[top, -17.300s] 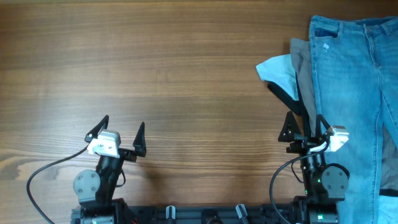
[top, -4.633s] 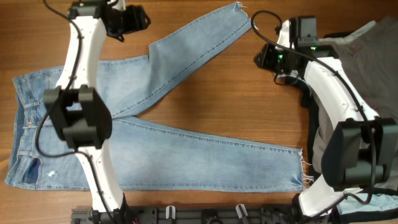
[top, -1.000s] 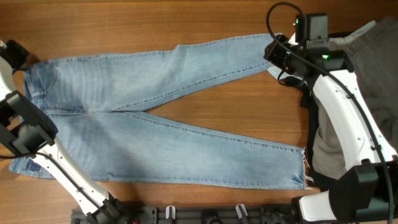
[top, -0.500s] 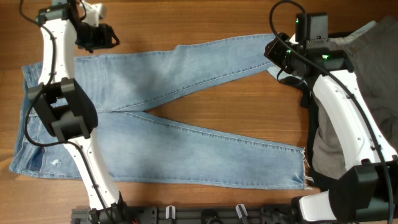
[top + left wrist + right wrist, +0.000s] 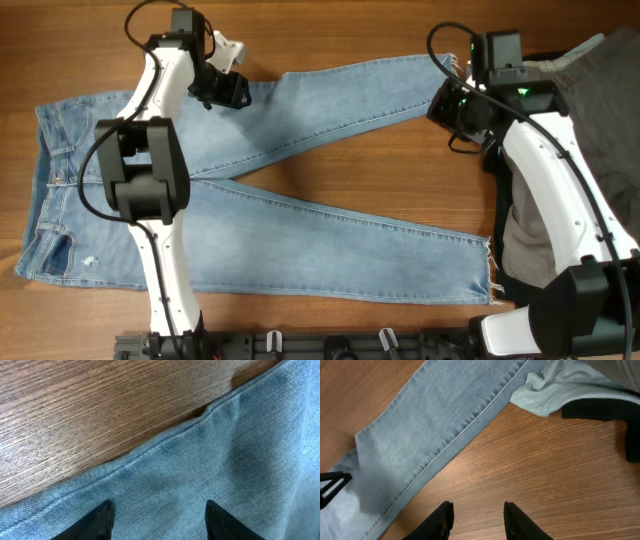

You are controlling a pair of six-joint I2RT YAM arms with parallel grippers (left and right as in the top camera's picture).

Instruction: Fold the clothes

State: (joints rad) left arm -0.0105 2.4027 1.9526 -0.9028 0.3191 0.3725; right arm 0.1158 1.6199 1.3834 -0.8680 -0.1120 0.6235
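Observation:
The light-blue jeans (image 5: 300, 245) lie flat, waistband at the left and both legs fanning out to the right. My left gripper (image 5: 232, 95) hovers over the upper leg near its far edge. In the left wrist view this gripper (image 5: 157, 520) stands open above the denim (image 5: 225, 460), just inside the seam, with nothing between its fingers. My right gripper (image 5: 442, 110) is by the upper leg's frayed hem. In the right wrist view it (image 5: 479, 517) is open over bare wood, with the jeans leg (image 5: 435, 420) off to the upper left.
A large grey garment (image 5: 600, 110) is heaped at the right edge beside the right arm. A crumpled pale-blue cloth (image 5: 555, 390) lies by the hem, next to a piece of black cloth. Bare wood shows between the two legs (image 5: 400, 170).
The left arm swung in from the far left edge to above the upper leg, and its gripper opened, letting go of the waistband. The right gripper dipped slightly off the hem and narrowed a little.

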